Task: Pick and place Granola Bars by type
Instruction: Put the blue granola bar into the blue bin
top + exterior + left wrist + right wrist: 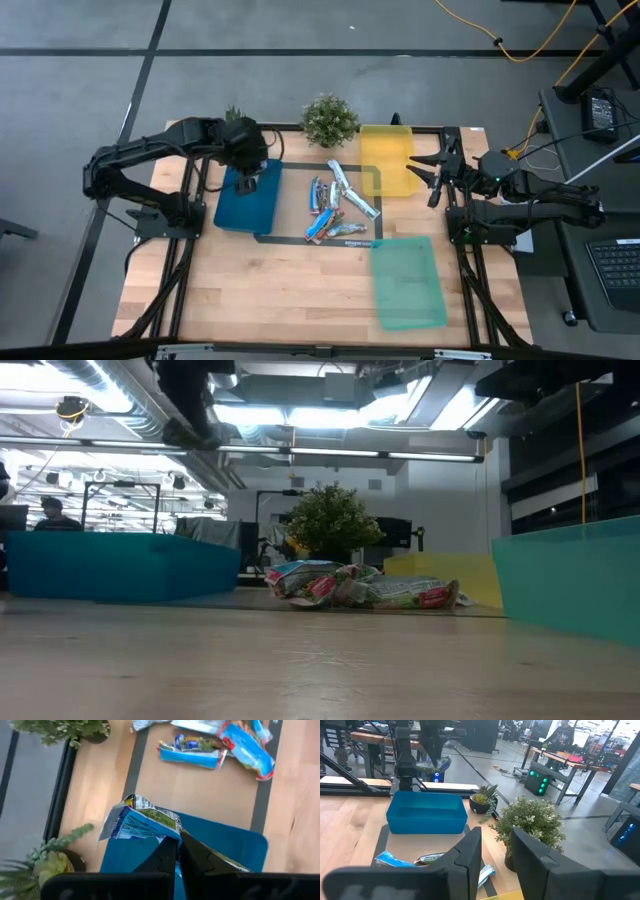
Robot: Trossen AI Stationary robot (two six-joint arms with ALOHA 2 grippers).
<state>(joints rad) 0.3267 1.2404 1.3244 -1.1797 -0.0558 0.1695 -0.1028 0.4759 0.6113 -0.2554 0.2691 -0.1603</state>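
Observation:
Several granola bars in blue, silvery and red-marked wrappers lie heaped on the table's middle, also in the low view. My left gripper hangs over the blue tray, pointing steeply down, shut on one blue-white bar. The right wrist view shows that bar high above the tray. My right gripper waits open and level at the table's right side, beside the yellow tray. My left gripper pinches the bar between its two fingers at the wrapper's edge, about midway along it. The fingers come from above, slanting down, and lie across the bar. The bar is lifted clear over the blue tray, one crimped end sticking out sideways.
A green tray lies at the near right. Two potted plants stand at the far edge. Dark tape lines frame the middle patch. Bare wood stretches along the near side.

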